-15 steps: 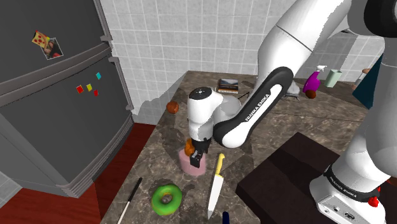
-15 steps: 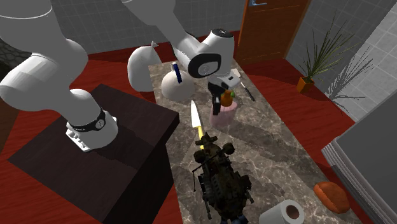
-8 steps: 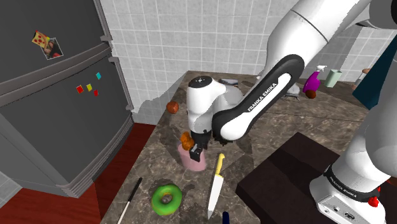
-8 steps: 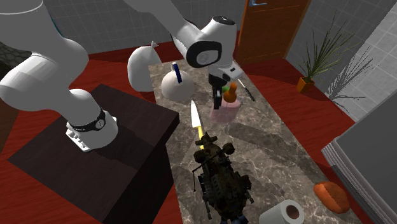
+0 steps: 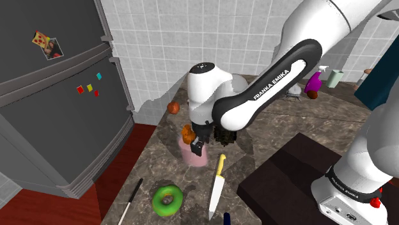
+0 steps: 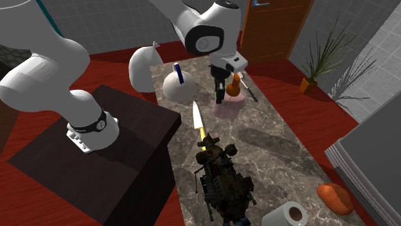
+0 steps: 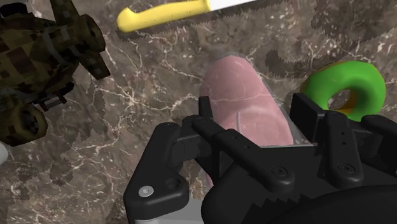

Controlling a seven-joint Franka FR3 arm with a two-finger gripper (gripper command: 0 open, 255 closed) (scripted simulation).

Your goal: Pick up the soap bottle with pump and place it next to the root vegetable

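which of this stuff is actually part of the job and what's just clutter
Part of the job: soap bottle; gripper, shut on it; root vegetable.

Just lying about: knife; green ring; camouflage bundle; paper roll; spray bottle.

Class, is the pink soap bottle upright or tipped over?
Upright: the pink soap bottle has its orange pump on top, with the end effector clasping it. Its base is off the counter.
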